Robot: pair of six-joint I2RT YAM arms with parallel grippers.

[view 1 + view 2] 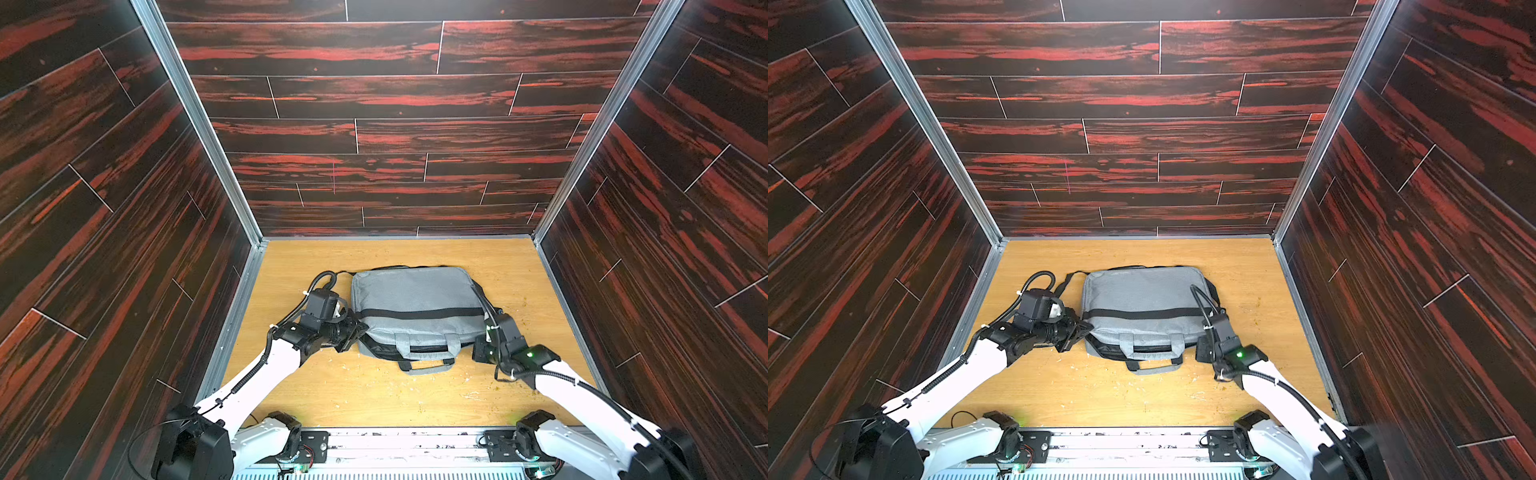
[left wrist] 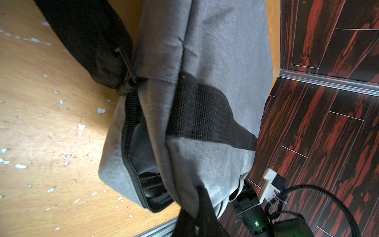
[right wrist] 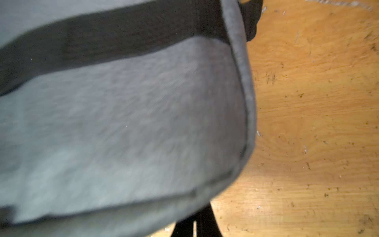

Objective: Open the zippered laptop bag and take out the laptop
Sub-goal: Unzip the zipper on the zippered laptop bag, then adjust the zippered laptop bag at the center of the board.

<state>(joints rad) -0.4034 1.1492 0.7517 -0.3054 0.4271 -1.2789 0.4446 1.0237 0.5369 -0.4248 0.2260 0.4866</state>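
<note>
Dark red plank walls (image 1: 395, 95) box in a tan wood table (image 1: 374, 399). At its middle the zippered laptop bag (image 1: 415, 299) lies flat, its zipper (image 2: 131, 143) parted around the near left corner. The laptop is not visible, so taking it out remains. The left pincer (image 2: 198, 207) pinches the bag's upper fabric. The right pincer (image 3: 194, 219) is pressed together at the near right corner, and I cannot tell whether it grips anything.

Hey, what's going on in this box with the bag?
A grey bag lies flat on the table. The left gripper is pinching fabric at its near left corner, where the zipper gapes partly open. The right gripper is shut at the near right corner. No laptop shows yet.
</note>
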